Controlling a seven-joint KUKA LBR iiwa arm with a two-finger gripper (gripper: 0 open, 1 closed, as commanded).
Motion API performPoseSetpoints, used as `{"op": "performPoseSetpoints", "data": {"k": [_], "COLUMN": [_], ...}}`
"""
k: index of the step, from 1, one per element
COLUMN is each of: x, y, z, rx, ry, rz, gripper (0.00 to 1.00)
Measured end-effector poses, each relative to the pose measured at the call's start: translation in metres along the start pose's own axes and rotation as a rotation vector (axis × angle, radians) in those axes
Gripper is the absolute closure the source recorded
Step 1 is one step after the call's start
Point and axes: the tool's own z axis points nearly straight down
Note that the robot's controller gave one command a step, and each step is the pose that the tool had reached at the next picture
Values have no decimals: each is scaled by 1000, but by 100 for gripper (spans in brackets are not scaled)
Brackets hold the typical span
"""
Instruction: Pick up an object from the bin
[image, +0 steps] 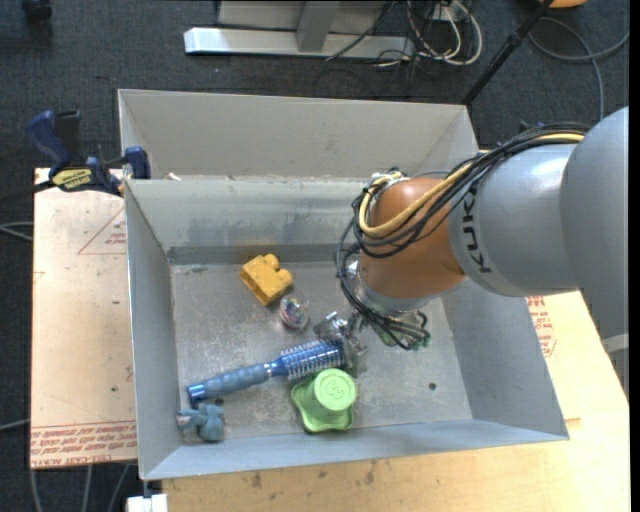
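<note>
Hand (345, 335) hanging low at middle of bin (150, 330), mostly hiding under orange wrist cover (410, 240); open or closed, cannot tell. Hovering at bristle end of blue brush (270, 368), which is lying slantwise on bin floor. Green round lid (325, 400) sitting against brush's near side. Small purplish thing (293, 313) lying beside hand, too small to identify. Yellow block (265, 277) resting near back wall.
</note>
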Motion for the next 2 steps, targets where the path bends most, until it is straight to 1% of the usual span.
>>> {"op": "performPoseSetpoints", "data": {"k": [1,2], "x": [22,35], "y": [-20,-3], "z": [-109,-268], "rx": [3,6], "ry": [-3,-6], "rz": [-376,-379], "gripper": [100,100]}}
